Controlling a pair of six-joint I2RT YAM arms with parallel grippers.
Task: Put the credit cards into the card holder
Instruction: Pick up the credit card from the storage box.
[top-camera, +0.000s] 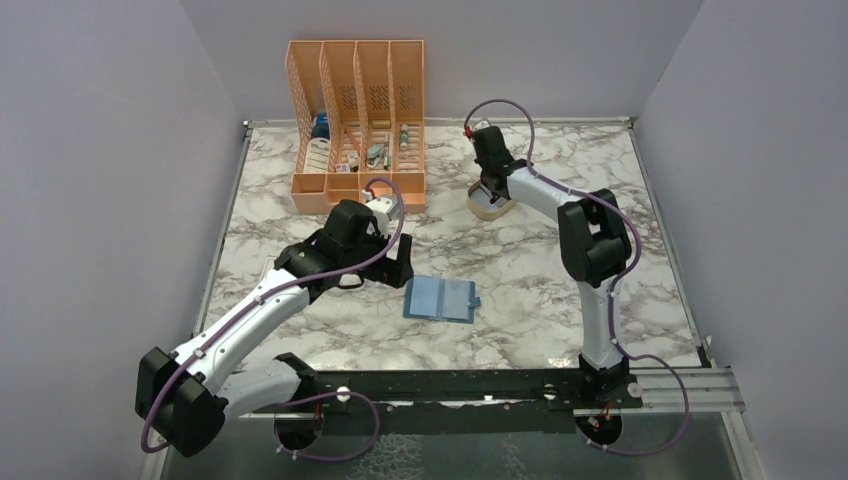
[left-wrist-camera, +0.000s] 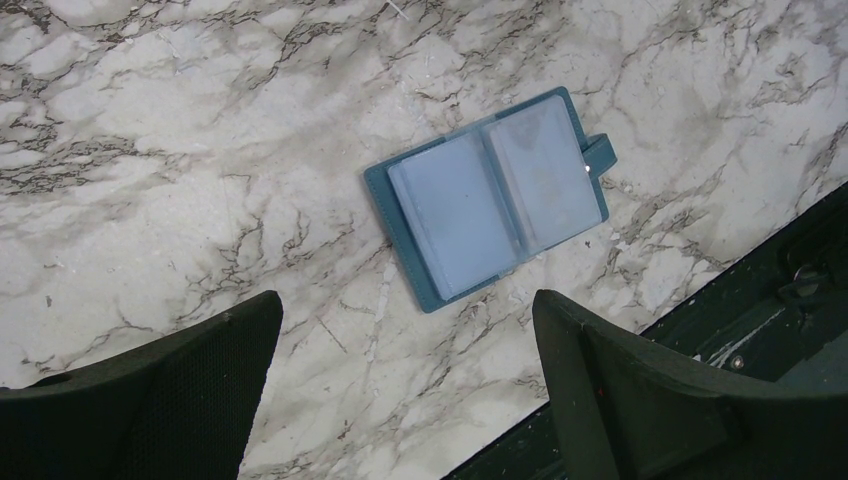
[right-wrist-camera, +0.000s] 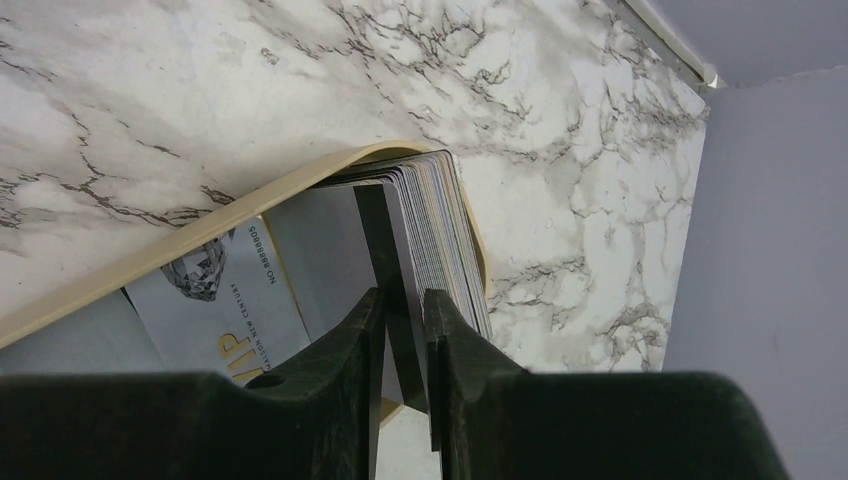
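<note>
The teal-blue card holder (top-camera: 441, 298) lies open on the marble table, its lighter blue-grey slots facing up; it also shows in the left wrist view (left-wrist-camera: 495, 195). My left gripper (top-camera: 392, 262) hovers just left of it, open and empty (left-wrist-camera: 405, 300). My right gripper (top-camera: 490, 193) reaches down into the beige oval tray (top-camera: 482, 210). In the right wrist view its jaws (right-wrist-camera: 405, 295) stand close together around one light grey credit card (right-wrist-camera: 385, 240) with a black stripe, tilted apart from the upright stack of credit cards (right-wrist-camera: 445, 230). A pale card with gold lettering (right-wrist-camera: 215, 310) lies flat in the tray.
An orange slotted file rack (top-camera: 357, 120) with small items stands at the back left. The beige tray's rim (right-wrist-camera: 200, 235) curves round the cards. A black rail (top-camera: 450, 385) runs along the near table edge, and grey walls enclose the table.
</note>
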